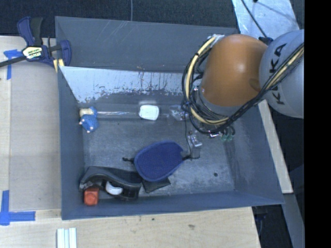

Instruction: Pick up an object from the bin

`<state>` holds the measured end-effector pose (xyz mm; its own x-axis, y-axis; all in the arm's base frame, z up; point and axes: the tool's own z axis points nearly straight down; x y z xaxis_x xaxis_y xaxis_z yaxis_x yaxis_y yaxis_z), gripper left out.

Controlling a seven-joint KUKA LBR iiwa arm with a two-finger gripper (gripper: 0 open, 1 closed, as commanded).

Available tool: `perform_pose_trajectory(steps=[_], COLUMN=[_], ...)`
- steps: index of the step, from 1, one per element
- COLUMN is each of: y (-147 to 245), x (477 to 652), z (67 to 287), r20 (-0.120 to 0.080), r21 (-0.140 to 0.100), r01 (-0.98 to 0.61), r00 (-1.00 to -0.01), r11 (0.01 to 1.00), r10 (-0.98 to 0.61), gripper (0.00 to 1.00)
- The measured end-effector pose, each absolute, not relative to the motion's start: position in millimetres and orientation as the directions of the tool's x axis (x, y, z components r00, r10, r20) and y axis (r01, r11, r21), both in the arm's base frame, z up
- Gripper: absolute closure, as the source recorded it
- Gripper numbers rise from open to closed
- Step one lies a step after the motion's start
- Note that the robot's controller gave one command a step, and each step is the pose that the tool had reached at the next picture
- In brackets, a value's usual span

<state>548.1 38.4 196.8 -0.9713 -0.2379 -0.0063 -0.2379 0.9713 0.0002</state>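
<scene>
My gripper [195, 148] hangs low in the bin's right half, under the arm's orange cover. It stands right at the right end of a dark blue oval pad [158, 160] that lies in the middle of the floor; whether they touch I cannot tell. A black piece [155, 184] sticks out from under the pad's front edge. Behind the gripper and to its left, a small white block [149, 112] lies near the back wall.
A black tool with an orange-red knob and a white roller [108, 185] lies in the front left corner. A little blue and yellow toy [89, 119] sits at the back left, with a clear tube [116, 113] running from it toward the white block.
</scene>
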Motion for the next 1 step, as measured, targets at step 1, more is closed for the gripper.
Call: perform_pose_trajectory(steps=[1], y=[29.4], x=[535.6], z=[67.1], r20=[0.004], r21=[0.002], r01=[-0.236], r00=[-0.972], r11=[0.972], r10=[-0.236], gripper=[0.00])
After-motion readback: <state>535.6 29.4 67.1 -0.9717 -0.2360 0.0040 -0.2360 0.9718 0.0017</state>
